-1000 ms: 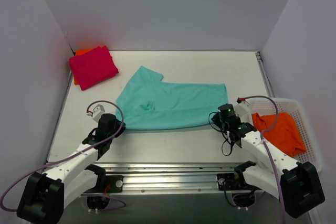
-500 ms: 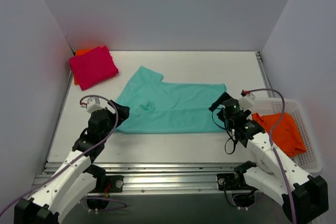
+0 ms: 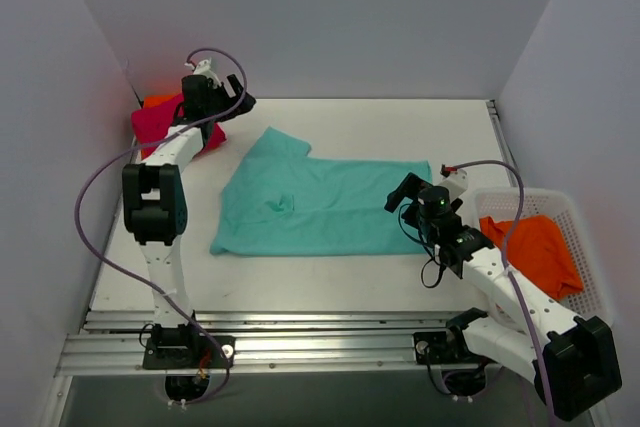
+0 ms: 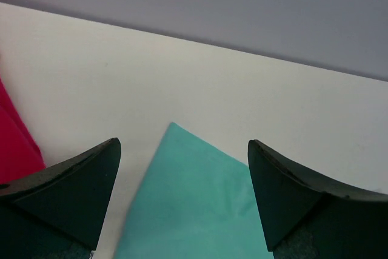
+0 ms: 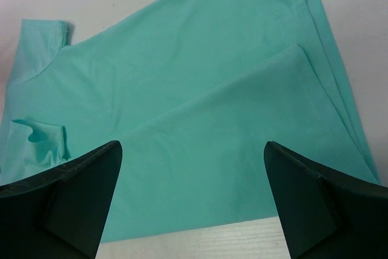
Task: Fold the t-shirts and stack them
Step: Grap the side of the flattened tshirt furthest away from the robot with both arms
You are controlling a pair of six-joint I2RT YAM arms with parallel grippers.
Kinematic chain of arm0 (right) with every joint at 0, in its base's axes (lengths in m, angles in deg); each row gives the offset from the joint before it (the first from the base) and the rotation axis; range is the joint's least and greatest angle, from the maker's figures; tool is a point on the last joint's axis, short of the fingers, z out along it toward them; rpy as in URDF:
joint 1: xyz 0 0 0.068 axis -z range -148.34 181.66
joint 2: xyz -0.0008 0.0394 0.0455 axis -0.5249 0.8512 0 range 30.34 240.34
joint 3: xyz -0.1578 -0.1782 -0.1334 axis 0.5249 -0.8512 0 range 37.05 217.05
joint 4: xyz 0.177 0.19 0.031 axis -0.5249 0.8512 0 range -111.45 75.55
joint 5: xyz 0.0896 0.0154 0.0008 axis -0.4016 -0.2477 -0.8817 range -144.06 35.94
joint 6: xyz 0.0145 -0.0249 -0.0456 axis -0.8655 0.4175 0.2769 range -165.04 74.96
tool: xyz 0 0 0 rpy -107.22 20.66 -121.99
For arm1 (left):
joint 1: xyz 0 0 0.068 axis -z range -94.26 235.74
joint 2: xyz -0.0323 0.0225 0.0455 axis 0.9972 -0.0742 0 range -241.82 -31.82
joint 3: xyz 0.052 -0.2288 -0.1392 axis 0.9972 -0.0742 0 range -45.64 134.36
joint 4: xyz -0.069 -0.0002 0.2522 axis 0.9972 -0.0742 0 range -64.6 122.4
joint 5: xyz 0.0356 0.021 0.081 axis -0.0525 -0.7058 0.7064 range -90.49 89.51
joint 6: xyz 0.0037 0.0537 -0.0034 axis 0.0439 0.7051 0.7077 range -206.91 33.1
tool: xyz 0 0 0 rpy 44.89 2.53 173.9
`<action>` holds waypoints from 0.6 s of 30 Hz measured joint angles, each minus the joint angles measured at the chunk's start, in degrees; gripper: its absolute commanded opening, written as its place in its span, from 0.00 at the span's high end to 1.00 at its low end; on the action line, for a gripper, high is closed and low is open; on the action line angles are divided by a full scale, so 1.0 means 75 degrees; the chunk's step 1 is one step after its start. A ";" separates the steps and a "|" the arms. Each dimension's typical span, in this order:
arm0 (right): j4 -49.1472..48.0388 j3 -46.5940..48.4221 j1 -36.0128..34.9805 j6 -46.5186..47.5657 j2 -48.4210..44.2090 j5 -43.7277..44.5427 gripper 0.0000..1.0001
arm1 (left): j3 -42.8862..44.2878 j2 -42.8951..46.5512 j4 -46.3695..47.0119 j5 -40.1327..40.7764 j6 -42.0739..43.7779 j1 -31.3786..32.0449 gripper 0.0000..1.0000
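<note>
I see the teal t-shirt (image 3: 320, 205) lying partly folded mid-table. My left gripper (image 3: 238, 95) hangs spread wide at far left, by the magenta t-shirt (image 3: 165, 129). My right gripper (image 3: 401, 190), spread too, hovers over the teal one's right edge.

No words, letters, numbers or signs are showing clearly enough to be read in any of these views.

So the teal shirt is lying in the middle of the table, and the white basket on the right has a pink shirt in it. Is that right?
Not quite: the white basket holds an orange shirt, not a pink one. The pink shirt sits folded at the far left corner of the table. The teal shirt does lie in the middle. The top view shows this.
</note>
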 measured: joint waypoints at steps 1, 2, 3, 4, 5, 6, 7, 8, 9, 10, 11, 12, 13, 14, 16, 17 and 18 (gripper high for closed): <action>-0.0009 -0.0038 0.0000 0.0020 -0.0038 -0.0026 0.00 | 0.0903 -0.0778 -0.0347 -0.0178 0.0085 -0.0041 0.05; -0.0029 -0.0041 0.0000 0.0038 -0.0058 -0.0044 0.00 | 0.1539 -0.1367 -0.0560 -0.0289 0.0146 -0.0061 0.05; -0.0064 -0.0041 0.0000 0.0050 -0.0082 -0.0044 0.00 | 0.2203 -0.1944 -0.1000 -0.0414 0.0198 -0.0070 0.05; -0.0079 -0.0041 0.0000 0.0070 -0.0108 -0.0044 0.00 | 0.2932 -0.2527 -0.1364 -0.0533 0.0227 -0.0073 0.06; -0.0093 -0.0041 0.0000 0.0082 -0.0125 -0.0044 0.00 | 0.3535 -0.3051 -0.1626 -0.0621 0.0248 -0.0070 0.05; -0.0099 -0.0041 0.0003 0.0099 -0.0149 -0.0041 0.00 | 0.4016 -0.3474 -0.1976 -0.0691 0.0251 -0.0064 0.05; -0.0099 -0.0041 0.0006 0.0125 -0.0169 -0.0041 0.00 | 0.4473 -0.3885 -0.2358 -0.0761 0.0251 -0.0052 0.06; -0.0102 -0.0041 0.0009 0.0143 -0.0184 -0.0041 0.00 | 0.4666 -0.4083 -0.2550 -0.0790 0.0251 -0.0041 0.06; -0.0102 -0.0041 0.0012 0.0163 -0.0189 -0.0035 0.00 | 0.4873 -0.4255 -0.2582 -0.0918 0.0239 -0.0026 0.06; -0.0099 -0.0041 0.0017 0.0187 -0.0195 -0.0032 0.00 | 0.5018 -0.4272 -0.2728 -0.0903 0.0242 -0.0009 0.06; -0.0096 -0.0041 0.0023 0.0201 -0.0198 -0.0026 0.00 | 0.5135 -0.4272 -0.2917 -0.0930 0.0242 0.0009 0.06; -0.0096 -0.0041 0.0032 0.0213 -0.0198 -0.0017 0.00 | 0.5263 -0.4272 -0.3069 -0.0921 0.0242 0.0041 0.06; -0.0096 -0.0041 0.0047 0.0216 -0.0201 -0.0009 0.00 | 0.5345 -0.4272 -0.3191 -0.0918 0.0239 0.0076 0.06; -0.0093 -0.0041 0.0064 0.0219 -0.0201 0.0003 0.00 | 0.5380 -0.4272 -0.3340 -0.0909 0.0239 0.0122 0.06; -0.0093 -0.0041 0.0090 0.0221 -0.0204 0.0032 0.00 | 0.5386 -0.4272 -0.3538 -0.0868 0.0245 0.0207 0.06; -0.0093 -0.0041 0.0111 0.0221 -0.0204 0.0041 0.00 | 0.5353 -0.4272 -0.3657 -0.0839 0.0245 0.0262 0.06; -0.0093 -0.0041 0.0122 0.0224 -0.0204 0.0050 0.00 | 0.5275 -0.4269 -0.3669 -0.0816 0.0251 0.0318 0.06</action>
